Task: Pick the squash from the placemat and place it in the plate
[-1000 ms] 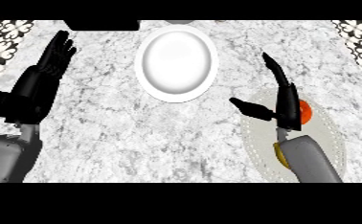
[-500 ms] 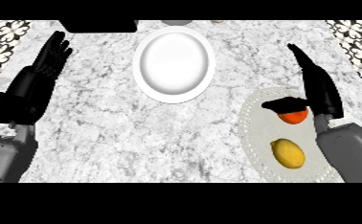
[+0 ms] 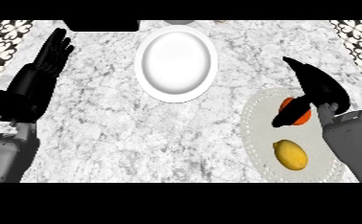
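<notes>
A marbled grey surface [image 3: 106,122] fills the view, with wide bare room between the hands. The right hand [image 3: 322,91] hangs over the placemat [image 3: 258,122] by the right edge, fingers straight and together, thumb across an orange squash [image 3: 297,110]. A yellow fruit [image 3: 290,154] lies nearer. A white plate [image 3: 176,65] sits far left of those fingers. The left hand [image 3: 42,72] rests open by the left edge.

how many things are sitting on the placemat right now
2. An orange-red item sits on the upper part of the placemat, partly covered by the right hand; a yellow item lies below it, nearer the lower edge. Anything under the forearm would be hidden.
</notes>
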